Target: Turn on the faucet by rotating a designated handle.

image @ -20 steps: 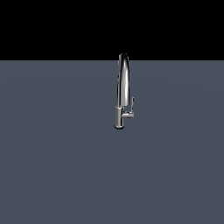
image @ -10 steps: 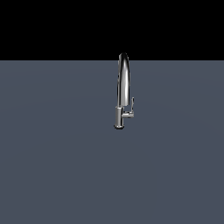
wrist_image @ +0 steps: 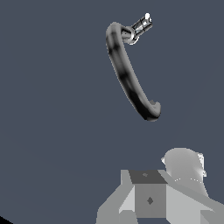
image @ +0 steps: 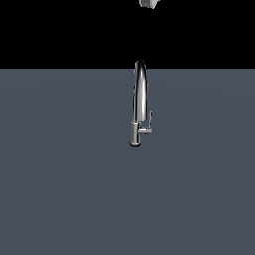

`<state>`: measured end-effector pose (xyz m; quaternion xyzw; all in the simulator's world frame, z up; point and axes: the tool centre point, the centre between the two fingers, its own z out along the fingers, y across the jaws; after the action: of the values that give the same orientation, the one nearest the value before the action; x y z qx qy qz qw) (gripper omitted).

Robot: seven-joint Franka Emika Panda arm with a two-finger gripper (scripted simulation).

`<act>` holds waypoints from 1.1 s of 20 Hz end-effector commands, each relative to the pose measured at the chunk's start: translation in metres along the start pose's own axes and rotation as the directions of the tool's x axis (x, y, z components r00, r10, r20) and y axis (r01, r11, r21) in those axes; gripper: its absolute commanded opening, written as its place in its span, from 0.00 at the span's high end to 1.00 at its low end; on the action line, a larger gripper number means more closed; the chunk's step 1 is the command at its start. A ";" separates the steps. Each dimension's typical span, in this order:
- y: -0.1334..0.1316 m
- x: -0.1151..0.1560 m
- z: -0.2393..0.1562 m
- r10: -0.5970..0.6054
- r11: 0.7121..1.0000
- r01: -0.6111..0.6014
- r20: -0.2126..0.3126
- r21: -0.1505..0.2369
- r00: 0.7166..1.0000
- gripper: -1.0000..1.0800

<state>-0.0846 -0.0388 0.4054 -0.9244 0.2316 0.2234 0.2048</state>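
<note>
The chrome faucet (image: 140,99) stands upright in the middle of the dark grey surface, its gooseneck spout arching high. Its handle (image: 149,123) is a thin lever on a short stub, sticking out of the lower body toward the exterior view's right. A small grey part of my arm (image: 149,2) shows at the top edge, well above the faucet. The wrist view looks down on the faucet (wrist_image: 129,74) and the handle (wrist_image: 141,26). Grey parts of my gripper (wrist_image: 166,183) show in the foreground, apart from the spout tip. How the jaws stand is not visible.
The flat dark grey surface (image: 64,189) stretches all around the faucet. A black background lies behind it. Nothing else shows.
A small grey part of my arm has come into the exterior view at its top edge. The faucet and handle have not moved.
</note>
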 end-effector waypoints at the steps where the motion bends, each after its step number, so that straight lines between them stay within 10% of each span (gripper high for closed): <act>1: -0.001 0.016 0.002 0.034 0.999 -0.036 0.038 0.037 0.999 1.00; 12: -0.001 0.088 0.017 0.168 0.960 -0.211 0.225 0.185 0.960 1.00; 22: 0.008 0.156 0.044 0.259 0.868 -0.401 0.423 0.292 0.869 1.00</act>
<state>0.0153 -0.0740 0.2975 -0.7707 0.3742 0.3676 0.3618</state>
